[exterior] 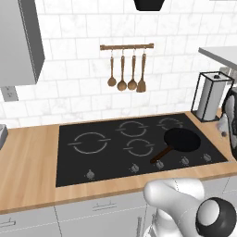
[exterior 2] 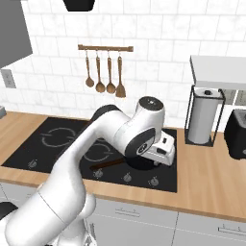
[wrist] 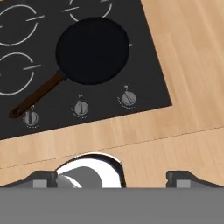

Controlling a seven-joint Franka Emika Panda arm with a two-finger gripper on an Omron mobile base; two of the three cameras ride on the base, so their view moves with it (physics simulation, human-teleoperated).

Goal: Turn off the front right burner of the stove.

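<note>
A black glass stove (exterior: 106,152) lies set into a wooden desk (exterior: 28,162) in a tiled kitchen, grey broken-ring burner marks across its surface and a row of small round knobs along its front edge. A black frying pan (exterior: 182,140) sits on the stove's front right burner, its brown handle (wrist: 37,96) angled toward the knob row and ending just above one knob. Seen from the hand camera, three knobs (wrist: 80,108) stand in line below the pan, close to the stove's front edge, the rightmost (wrist: 127,99) nearest the stove's right corner.

The white arm reaches over the stove's right half in the right base view, its hand held above the pan area. The pincer (wrist: 111,179) hovers over the bare wood in front of the stove, its two dark fingertips (wrist: 43,178) spread wide apart with nothing between them and touching nothing.

On the wall behind the stove, a wooden rail (exterior: 127,46) carries four hanging wooden utensils (exterior: 122,71). To the right of the stove stands a paper towel roll in a black wire holder (exterior 2: 204,115), and beyond it a dark appliance (exterior 2: 236,127) on the desk.
</note>
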